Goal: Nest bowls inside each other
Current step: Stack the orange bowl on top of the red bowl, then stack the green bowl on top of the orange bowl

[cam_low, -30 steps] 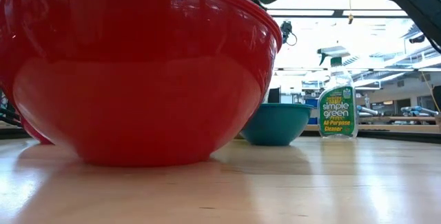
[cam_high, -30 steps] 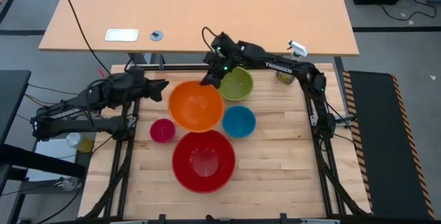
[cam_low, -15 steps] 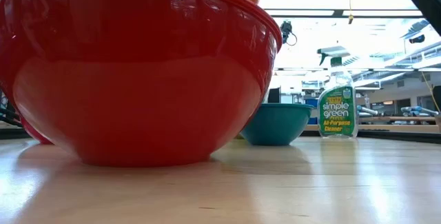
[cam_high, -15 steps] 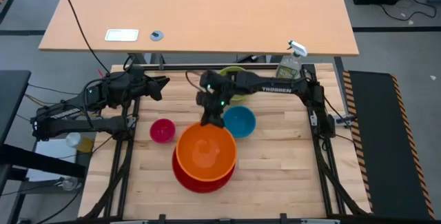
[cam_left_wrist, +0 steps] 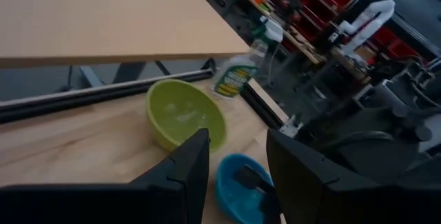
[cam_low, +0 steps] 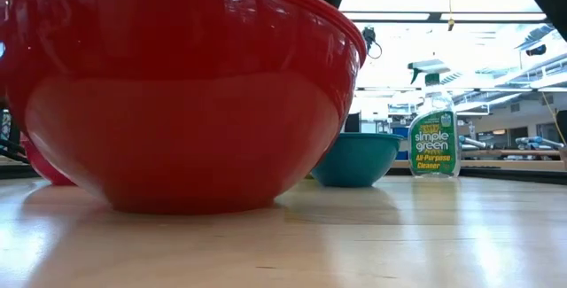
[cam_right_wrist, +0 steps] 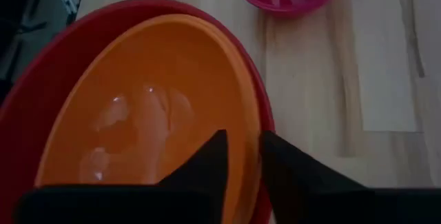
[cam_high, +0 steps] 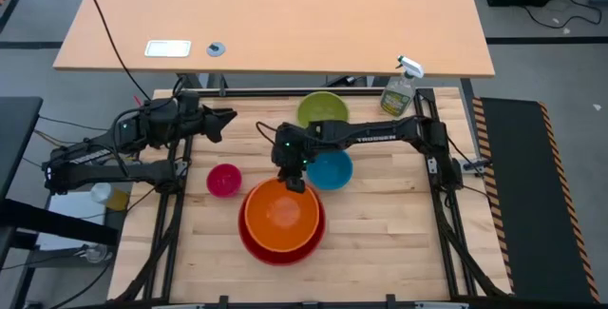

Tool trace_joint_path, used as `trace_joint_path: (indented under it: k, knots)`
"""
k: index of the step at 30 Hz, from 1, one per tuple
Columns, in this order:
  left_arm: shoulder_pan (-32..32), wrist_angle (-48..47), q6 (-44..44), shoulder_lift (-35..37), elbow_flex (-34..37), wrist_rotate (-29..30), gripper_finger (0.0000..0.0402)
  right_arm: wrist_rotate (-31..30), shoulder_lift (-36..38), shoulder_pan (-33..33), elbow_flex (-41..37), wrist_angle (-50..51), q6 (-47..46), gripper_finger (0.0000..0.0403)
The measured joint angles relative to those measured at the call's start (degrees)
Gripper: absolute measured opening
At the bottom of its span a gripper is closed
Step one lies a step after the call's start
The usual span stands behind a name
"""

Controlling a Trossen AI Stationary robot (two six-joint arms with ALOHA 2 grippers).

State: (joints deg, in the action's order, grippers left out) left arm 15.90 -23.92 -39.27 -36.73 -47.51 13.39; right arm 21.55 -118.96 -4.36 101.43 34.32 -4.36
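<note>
The orange bowl [cam_high: 282,212] sits nested inside the large red bowl [cam_high: 249,242] near the table's front middle. My right gripper [cam_high: 295,183] is at the orange bowl's far rim, open, one finger inside the rim and one outside it. The blue bowl [cam_high: 334,168] rests on its base just right of the gripper. The green bowl [cam_high: 323,111] stands at the far edge. The small pink bowl [cam_high: 224,180] is left of the red bowl. My left gripper [cam_high: 226,119] hovers open at the far left with nothing between its fingers. My right gripper straddles the orange bowl's far rim [cam_right_wrist: 242,124], slanting down from the far side, one finger [cam_right_wrist: 203,169] inside the bowl and one [cam_right_wrist: 289,176] outside. Whether the fingers touch the rim cannot be told. The bowl rests in the red bowl.
A green spray bottle [cam_high: 397,90] stands at the table's far right corner. Bare wooden tabletop lies right of and in front of the red bowl. A second, lighter table [cam_high: 285,14] stands beyond the far edge.
My right gripper has carried the orange bowl from beside the green bowl toward the near edge and down. The bowl hung above the red bowl half a second ago; now it has sunk into it and no longer shows above the red rim in the low view.
</note>
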Motion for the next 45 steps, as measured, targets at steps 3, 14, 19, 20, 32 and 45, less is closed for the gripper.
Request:
trace_joint_path:
  k: [3,14,19,20,32,45]
  knots:
    - [0.0,0.0,0.0,0.0,0.0,-1.0,0.0148,0.8,0.0,0.1,0.2,0.5,-0.1,0.0135]
    - [0.0,-1.0,1.1,0.0,0.0,-1.2,0.0148,-0.3,0.0,-3.8,14.2,19.4,-0.9,0.0167]
    - [-0.3,-3.8,0.8,-1.2,0.0,-10.1,0.0148,-4.1,0.0,-8.5,16.8,29.8,1.9,0.0166]
    - [-0.8,-4.0,0.4,-1.8,0.0,-12.9,0.0148,-3.9,0.0,-9.7,16.8,31.3,2.6,0.0166]
    - [-9.5,-4.3,-1.5,-12.5,0.0,-11.7,0.0148,-16.8,0.3,-21.8,13.8,39.7,7.9,0.0166]
    - [-9.3,-4.2,-1.9,-11.1,0.0,-6.6,0.0148,-17.3,6.6,-33.3,-2.8,35.2,-4.1,0.0183]
